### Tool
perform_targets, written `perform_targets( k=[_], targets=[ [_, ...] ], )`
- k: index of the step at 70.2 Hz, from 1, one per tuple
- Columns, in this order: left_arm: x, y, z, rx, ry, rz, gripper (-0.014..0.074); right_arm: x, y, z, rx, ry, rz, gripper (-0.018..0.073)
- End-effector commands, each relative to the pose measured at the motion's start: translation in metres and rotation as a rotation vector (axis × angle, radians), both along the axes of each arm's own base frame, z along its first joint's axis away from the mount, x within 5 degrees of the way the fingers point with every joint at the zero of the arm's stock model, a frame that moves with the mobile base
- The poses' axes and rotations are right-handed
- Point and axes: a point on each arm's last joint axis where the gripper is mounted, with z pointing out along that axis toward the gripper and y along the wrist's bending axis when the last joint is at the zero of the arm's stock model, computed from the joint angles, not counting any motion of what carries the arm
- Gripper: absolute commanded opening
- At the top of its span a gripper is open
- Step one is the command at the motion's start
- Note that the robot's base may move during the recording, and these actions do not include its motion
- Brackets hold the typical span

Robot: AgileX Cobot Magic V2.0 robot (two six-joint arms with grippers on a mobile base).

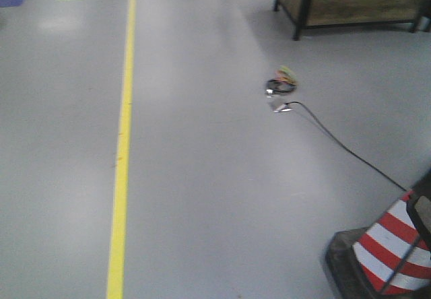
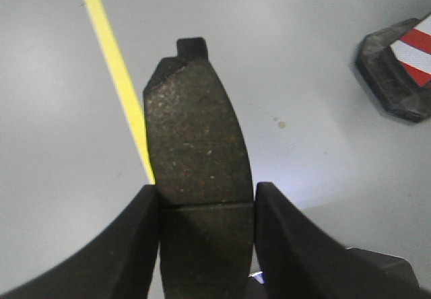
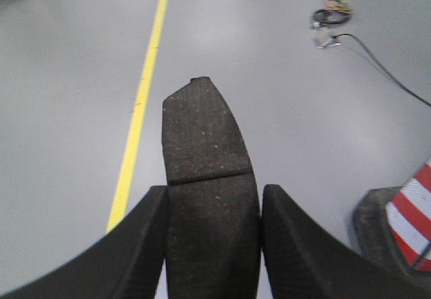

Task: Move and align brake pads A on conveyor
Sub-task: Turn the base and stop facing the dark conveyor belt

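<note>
While clamped, pads above floor

Left matte-black, curved, finely textured plastic end effector shows two broad tapering fingers; right matte-black end effector matches it.

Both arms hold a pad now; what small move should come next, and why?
Probably turn toward the conveyor before lowering anything. The left gripper and right gripper each clamp a brake pad, but all views show only grey floor, no belt.
</note>
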Motion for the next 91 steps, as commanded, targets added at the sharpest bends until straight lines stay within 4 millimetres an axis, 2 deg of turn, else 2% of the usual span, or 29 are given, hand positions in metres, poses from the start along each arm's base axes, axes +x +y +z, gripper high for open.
perform_targets(
  k=[1,91],
  targets=[
    [0.0049,-0.0026,0.0124,-0.036,-0.082,-0.002,-0.0006,0.0033,0.0015,0.0161,0.008,-0.111,0.017,0.0039],
    [0.0049,-0.0026,0.0124,-0.036,-0.082,-0.002,-0.0006,0.0033,0.0015,0.0161,0.008,-0.111,0.017,0.0039]
  ],
)
